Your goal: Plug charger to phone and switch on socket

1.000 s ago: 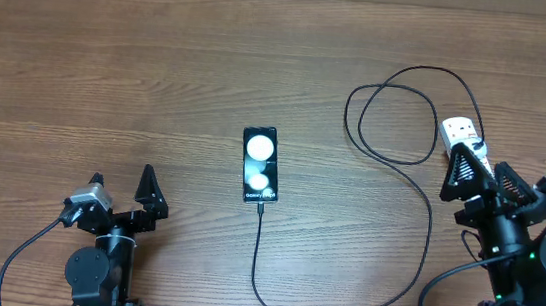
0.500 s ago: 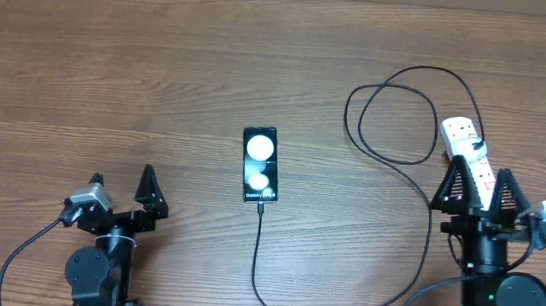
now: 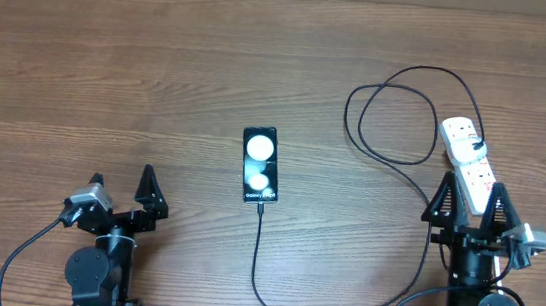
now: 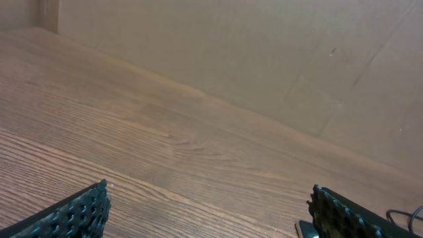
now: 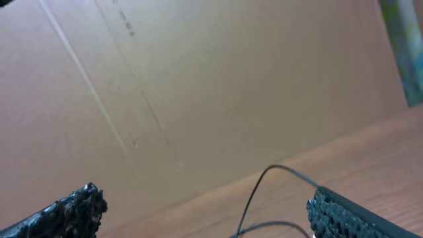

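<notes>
Overhead | cable [image 3: 256, 247] seemingly meeting phone [image 3: 259, 164] | left gripper [image 3: 122, 177], right gripper [image 3: 470, 195] gaping wide, gripping nothing | likely right gripper drawing back from power strip [image 3: 463, 141] to rest.

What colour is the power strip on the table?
The power strip is white; the overhead view shows it best.

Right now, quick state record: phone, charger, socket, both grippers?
phone: flat on the table, centre, glossy face up
charger: black cable meets the phone's near end, appears plugged in; runs right and loops up by the socket
socket: white strip, far right; switch state too small to tell
left gripper: open, empty, near left, apart from the phone
right gripper: open, empty, drawing back from the socket, not touching it
</notes>
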Action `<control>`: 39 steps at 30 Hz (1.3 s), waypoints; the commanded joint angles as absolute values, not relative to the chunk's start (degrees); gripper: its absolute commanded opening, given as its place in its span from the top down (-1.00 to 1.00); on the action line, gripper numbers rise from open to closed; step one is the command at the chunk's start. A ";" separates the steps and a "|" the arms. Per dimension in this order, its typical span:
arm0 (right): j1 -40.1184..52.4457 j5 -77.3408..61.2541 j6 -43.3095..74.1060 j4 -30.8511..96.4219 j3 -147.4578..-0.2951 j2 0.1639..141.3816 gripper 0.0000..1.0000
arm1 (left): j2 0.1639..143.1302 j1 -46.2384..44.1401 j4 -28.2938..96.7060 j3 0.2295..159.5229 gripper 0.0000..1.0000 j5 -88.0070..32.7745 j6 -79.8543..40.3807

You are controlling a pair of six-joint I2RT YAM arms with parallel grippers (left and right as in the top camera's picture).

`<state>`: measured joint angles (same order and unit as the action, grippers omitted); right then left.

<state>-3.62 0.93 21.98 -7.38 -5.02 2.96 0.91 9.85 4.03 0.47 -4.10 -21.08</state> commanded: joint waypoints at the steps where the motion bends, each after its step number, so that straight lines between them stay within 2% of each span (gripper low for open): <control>1: -3.49 1.89 19.07 -5.43 -4.14 0.10 -1.00 | 0.49 10.11 4.16 0.27 -0.99 -4.05 -21.43; 14: -3.49 1.83 13.37 4.75 -0.47 0.16 -1.00 | 0.49 10.11 4.16 0.27 -0.99 -4.05 -21.43; 21: -3.49 1.23 7.09 4.71 -0.45 0.16 -1.00 | 0.49 10.11 4.19 0.27 -0.99 -4.05 -21.43; 39: -3.44 1.23 7.03 4.71 -0.45 0.16 -1.00 | 0.49 10.11 4.16 0.27 -0.99 -4.05 -21.43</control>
<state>-3.60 0.99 7.46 5.13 -1.04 0.73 0.91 9.85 4.03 0.47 -4.10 -21.08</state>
